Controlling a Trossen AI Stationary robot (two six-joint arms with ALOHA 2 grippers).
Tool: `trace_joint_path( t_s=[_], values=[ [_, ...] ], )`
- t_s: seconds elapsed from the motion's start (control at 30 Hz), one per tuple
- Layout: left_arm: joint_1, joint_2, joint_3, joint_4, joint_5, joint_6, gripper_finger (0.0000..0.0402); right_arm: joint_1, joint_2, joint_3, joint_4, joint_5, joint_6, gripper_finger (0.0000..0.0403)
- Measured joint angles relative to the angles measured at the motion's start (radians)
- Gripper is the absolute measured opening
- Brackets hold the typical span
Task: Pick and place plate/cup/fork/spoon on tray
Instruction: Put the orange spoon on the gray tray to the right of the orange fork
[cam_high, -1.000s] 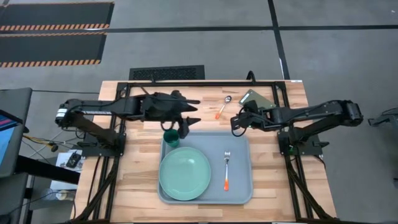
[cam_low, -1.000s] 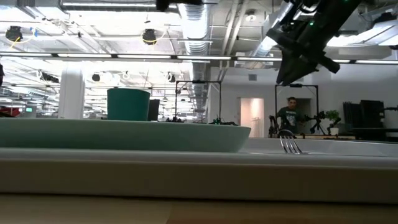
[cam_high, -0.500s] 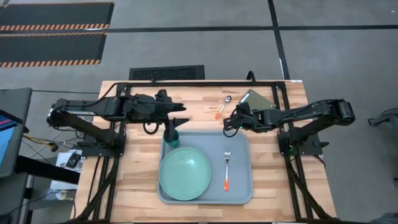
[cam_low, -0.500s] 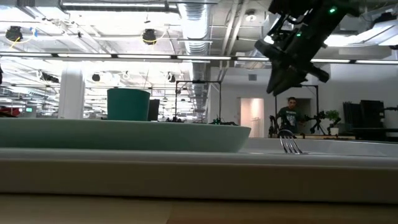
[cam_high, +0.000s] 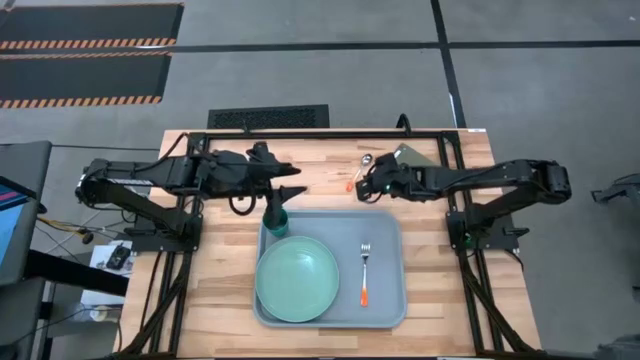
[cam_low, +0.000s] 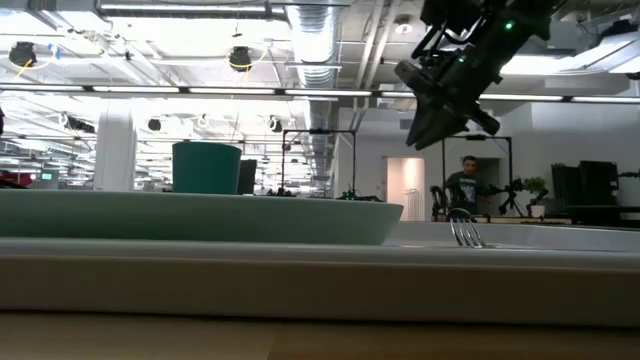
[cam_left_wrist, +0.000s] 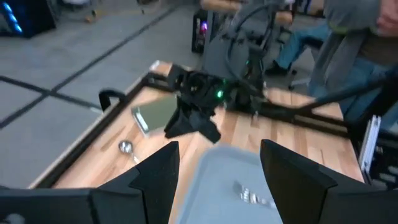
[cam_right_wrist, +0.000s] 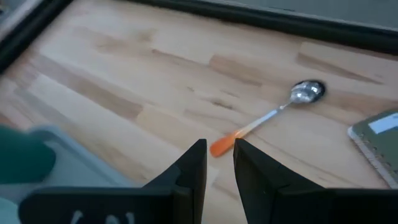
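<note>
The pale blue-grey tray (cam_high: 392, 228) lies at the table's middle. On it rest the mint-green plate (cam_high: 297, 280), the dark teal cup (cam_high: 275, 222) at its far left corner, and the orange-handled fork (cam_high: 365, 273). The spoon (cam_high: 358, 172) lies flat on the wood beyond the tray. My right gripper (cam_high: 365, 187) hovers above the spoon's orange handle end (cam_right_wrist: 221, 147), its fingers a narrow gap apart and empty. My left gripper (cam_high: 295, 190) is open and empty, just beyond the cup.
A small green-grey flat rectangle (cam_high: 415, 160) lies on the wood near the far right, just right of the spoon. A black frame rail runs along the table's far edge. A person stands in the room behind, in the low view (cam_low: 463, 185).
My right gripper has moved toward the table's left and far edge, from beside the tray's far right corner to above the spoon. My left gripper has drawn back a little toward the table's left, away from the cup. The cup, plate and fork have stayed put.
</note>
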Motion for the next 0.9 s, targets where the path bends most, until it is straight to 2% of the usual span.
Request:
trace_joint_path(
  t_s=[0.1, 0.37, 0.57, 0.9],
  values=[
    [0.012, 0.0, 0.0, 0.076, 0.004, 0.031, 0.0213, -0.03, -0.031, 0.0, 0.015, -0.032, -0.024, 0.0107],
    [0.017, 0.0, 0.0, 0.161, 0.162, 0.027, 0.0213, -0.033, -0.174, 0.0, 0.124, -0.17, -0.104, 0.0107],
    [-0.009, 0.003, 0.0, 0.233, 0.138, 0.013, 0.0213, 0.012, -0.293, 0.0, 0.196, -0.179, -0.127, 0.0107],
    [-0.005, 0.019, 0.0, 0.325, 0.101, 0.007, 0.0213, 0.084, -0.431, 0.0, 0.189, -0.177, -0.267, 0.0107]
  ],
)
